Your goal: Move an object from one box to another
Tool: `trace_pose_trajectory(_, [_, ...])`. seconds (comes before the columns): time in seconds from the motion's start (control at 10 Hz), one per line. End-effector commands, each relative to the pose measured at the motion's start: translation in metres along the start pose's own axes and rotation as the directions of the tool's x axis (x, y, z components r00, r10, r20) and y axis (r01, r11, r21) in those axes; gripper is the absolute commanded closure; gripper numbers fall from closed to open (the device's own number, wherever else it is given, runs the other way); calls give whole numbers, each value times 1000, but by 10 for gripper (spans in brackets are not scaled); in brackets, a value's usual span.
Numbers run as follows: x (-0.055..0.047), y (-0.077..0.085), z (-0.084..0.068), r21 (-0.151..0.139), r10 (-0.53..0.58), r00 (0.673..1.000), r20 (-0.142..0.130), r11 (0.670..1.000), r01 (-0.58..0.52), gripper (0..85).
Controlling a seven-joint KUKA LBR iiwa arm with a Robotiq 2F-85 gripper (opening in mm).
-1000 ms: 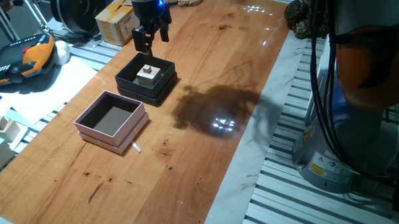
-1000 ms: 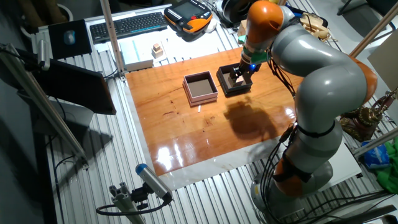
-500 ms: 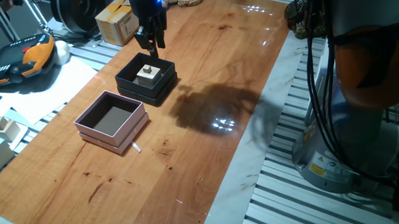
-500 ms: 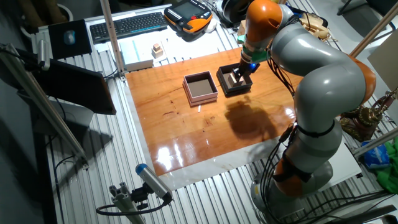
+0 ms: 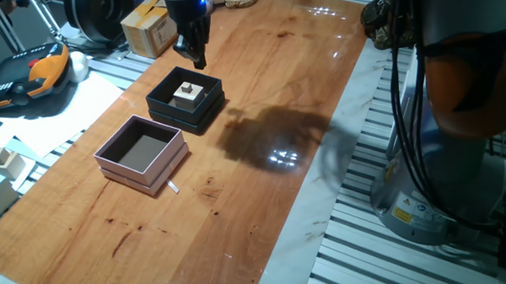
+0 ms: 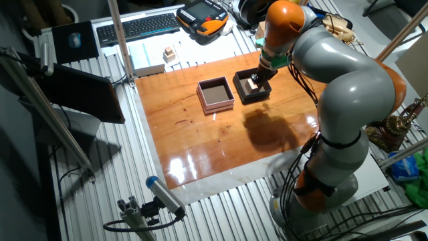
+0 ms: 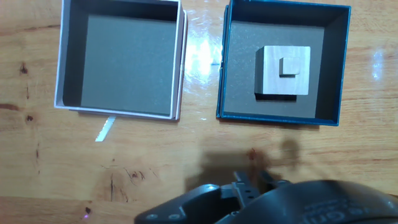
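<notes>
the table (image 5: 260, 91) carried the pink box (image 5: 142, 152) beside the black box (image 5: 185, 99), where the cube (image 5: 186, 93) sat. the gripper (image 5: 195, 55) hovered above; i could not tell its opening. an off-centre descent might strike the box wall.

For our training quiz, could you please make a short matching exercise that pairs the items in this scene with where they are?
Things:
1. wooden cube
2. pink box
3. gripper
4. pair of wooden blocks

Places:
A. above the tabletop, just beside the boxes
B. off the wooden tabletop, at the side
C. inside the black box
D. on the tabletop beside the black box

Pairs: 1-C, 2-D, 3-A, 4-B
</notes>
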State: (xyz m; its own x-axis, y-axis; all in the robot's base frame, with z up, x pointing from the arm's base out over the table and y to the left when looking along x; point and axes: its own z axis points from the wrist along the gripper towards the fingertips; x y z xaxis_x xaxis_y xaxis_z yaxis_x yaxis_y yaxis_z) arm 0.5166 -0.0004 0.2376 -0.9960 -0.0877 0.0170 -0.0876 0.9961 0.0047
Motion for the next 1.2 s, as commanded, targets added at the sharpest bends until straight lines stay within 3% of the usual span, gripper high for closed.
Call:
trace_pose_trajectory(0.0, [0, 0, 0, 1, 0, 1000, 4, 1000, 0, 850])
trace_pose_trajectory(0.6, [-2, -5, 6, -8, -2, 1000, 12, 1000, 2, 850])
trace_pose_trajectory(1.1, [-12, -13, 18, -9, -3, 1000, 22, 1000, 4, 850])
